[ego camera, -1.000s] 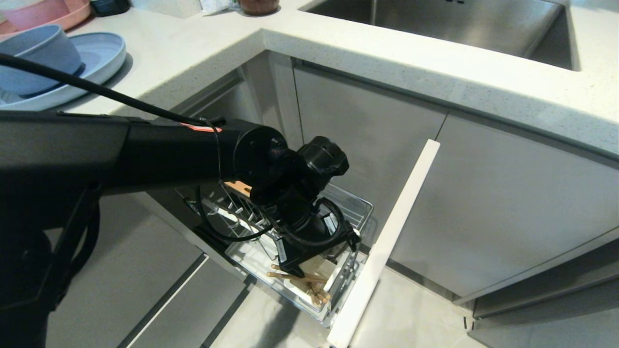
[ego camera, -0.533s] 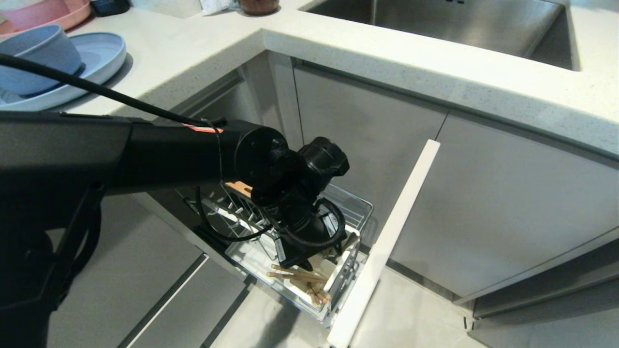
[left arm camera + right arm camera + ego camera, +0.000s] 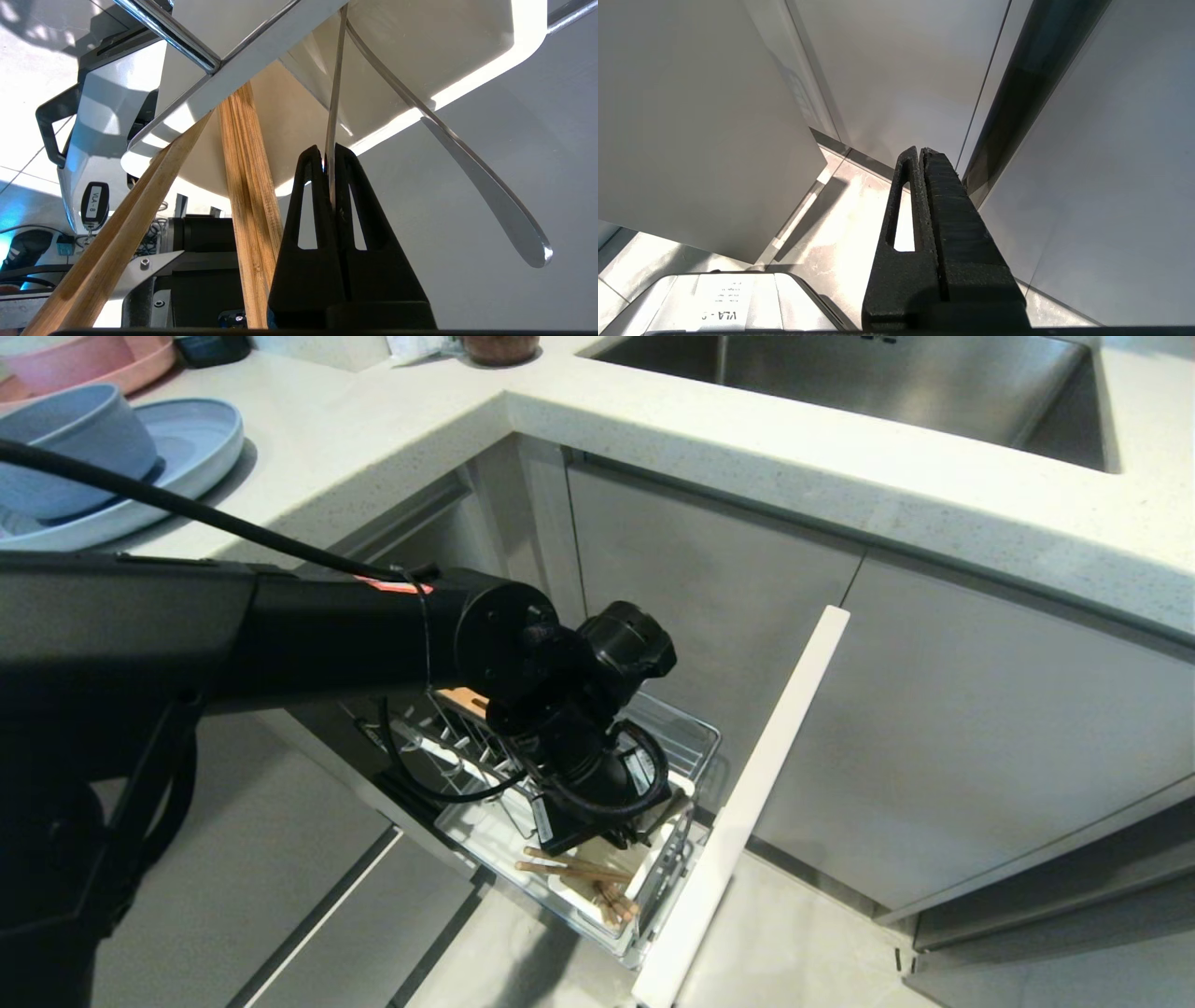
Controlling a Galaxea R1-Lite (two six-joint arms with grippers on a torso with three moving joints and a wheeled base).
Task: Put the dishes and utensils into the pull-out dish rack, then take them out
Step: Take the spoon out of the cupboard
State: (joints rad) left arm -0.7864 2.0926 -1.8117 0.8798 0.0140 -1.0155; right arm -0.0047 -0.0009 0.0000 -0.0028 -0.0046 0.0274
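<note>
Down in the pulled-out dish rack, the left hand reaches into the white cutlery holder at the rack's near end, just behind the pale front panel. Its fingers are pressed together on the thin metal handle of a spoon standing almost upright in the holder, the handle pinched edge-on between the two black tips. A second metal handle leans away from it, free of the hand. The wooden chopsticks rest in the same holder, slanting out toward the near left; in the left wrist view they pass just beside the fingers without being gripped. Up on the table, at its far left, the pale blue bowl sits on the pale blue plate, with a pink plate farther back. A steel sink is set into the table on the far right. The right hand hangs low beside the grey cabinet doors, above the floor, its fingers closed on nothing.
</note>
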